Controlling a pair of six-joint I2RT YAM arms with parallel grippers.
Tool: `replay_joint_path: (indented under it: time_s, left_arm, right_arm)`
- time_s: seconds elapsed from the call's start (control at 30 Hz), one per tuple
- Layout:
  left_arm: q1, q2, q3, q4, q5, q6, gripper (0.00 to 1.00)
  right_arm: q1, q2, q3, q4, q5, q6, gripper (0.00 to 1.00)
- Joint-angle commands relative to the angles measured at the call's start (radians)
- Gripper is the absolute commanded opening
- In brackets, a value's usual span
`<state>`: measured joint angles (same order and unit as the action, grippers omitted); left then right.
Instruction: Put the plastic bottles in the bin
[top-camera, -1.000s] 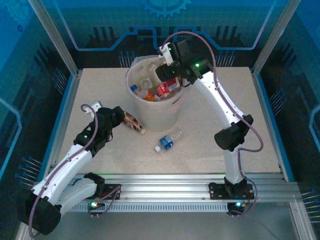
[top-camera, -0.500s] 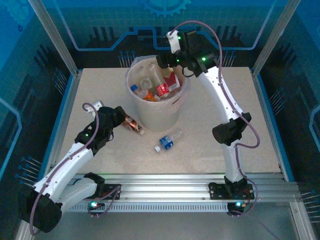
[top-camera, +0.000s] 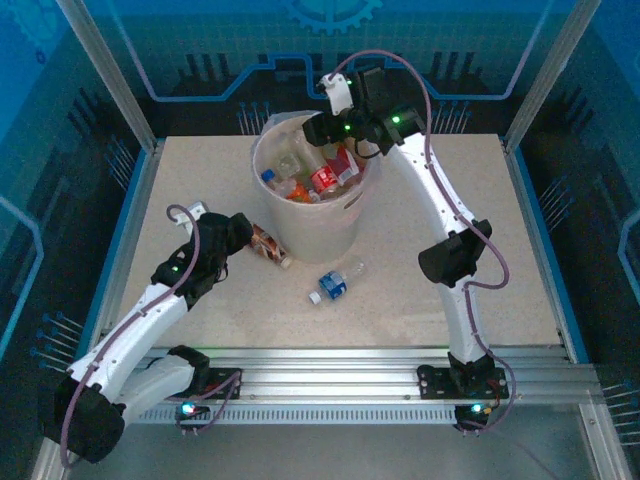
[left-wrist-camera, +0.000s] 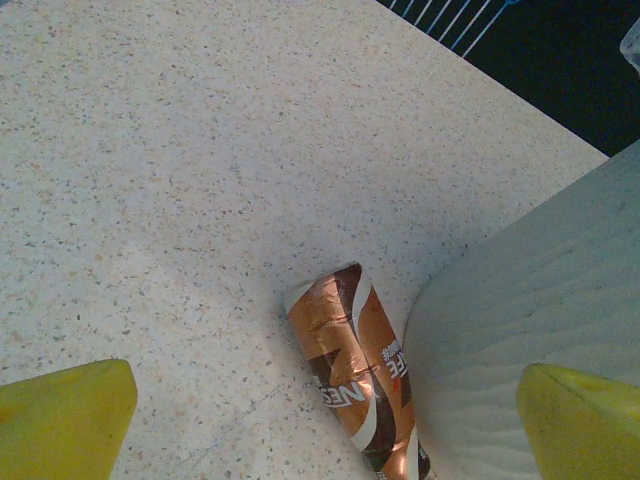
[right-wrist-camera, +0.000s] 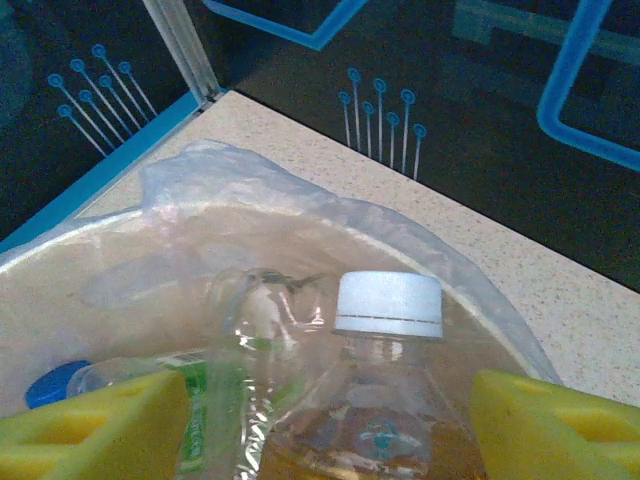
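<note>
Since half a second back, the right gripper (top-camera: 318, 127) has slid a touch left and hangs over the far rim of the bin (top-camera: 325, 232) at upper centre. The left arm has hardly budged.

Top view: the bin's already got a heap of bottles (top-camera: 318, 178) in it, so I'd say most of the job is done. Two stragglers are on the table (top-camera: 200, 170). A brown bottle (top-camera: 268, 245) lies right against the bin's left side, and a blue-label bottle (top-camera: 334, 284) lies on its own just below the bin. The left gripper (top-camera: 243, 233) sits just beside the brown one, presumably lining up to grab it.

Left wrist: the left gripper (left-wrist-camera: 325, 380) is spread wide with nothing in it, yellow fingers (left-wrist-camera: 70, 415) in both bottom corners. The brown bottle (left-wrist-camera: 350, 380) lies bottom centre between them, snug to the bin wall (left-wrist-camera: 520, 290). Tight spot for the finger at lower right, I reckon.

Right wrist: the right gripper (right-wrist-camera: 330, 400) is part-way apart above the bag-lined bin (right-wrist-camera: 200, 200). A white-capped bottle (right-wrist-camera: 385, 400) sits between the fingers. Can't tell if it's pinched or just lying in the pile below.
</note>
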<state>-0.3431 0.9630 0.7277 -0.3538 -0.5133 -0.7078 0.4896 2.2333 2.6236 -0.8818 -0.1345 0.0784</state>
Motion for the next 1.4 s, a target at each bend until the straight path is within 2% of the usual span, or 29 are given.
replay_joint_path:
  time_s: [0.0, 0.2, 0.47, 0.77, 1.07, 1.37]
  left_arm:
    - [0.007, 0.002, 0.027, 0.022, 0.015, 0.005, 0.99]
    - [0.007, 0.005, 0.024, 0.022, 0.018, 0.001, 0.99]
    - [0.007, 0.003, 0.026, 0.023, 0.018, 0.002, 0.99]
    - [0.008, 0.014, 0.027, 0.030, 0.023, -0.003, 0.99]
    - [0.007, 0.014, 0.026, 0.023, 0.021, -0.004, 0.99]
    - [0.007, 0.015, 0.030, 0.014, 0.028, -0.009, 0.99]
  right_arm:
    - [0.000, -0.026, 0.029, -0.035, -0.107, -0.003, 0.75]
    - [0.000, -0.041, -0.015, -0.058, -0.105, -0.010, 0.74]
    - [0.004, -0.077, -0.060, -0.096, -0.125, -0.016, 0.58]
    - [0.004, -0.107, -0.119, -0.118, 0.093, -0.033, 0.56]
    - [0.006, -0.070, -0.086, -0.129, 0.076, -0.030, 0.60]
    - [0.015, -0.086, 0.006, -0.158, 0.100, -0.039, 0.86]
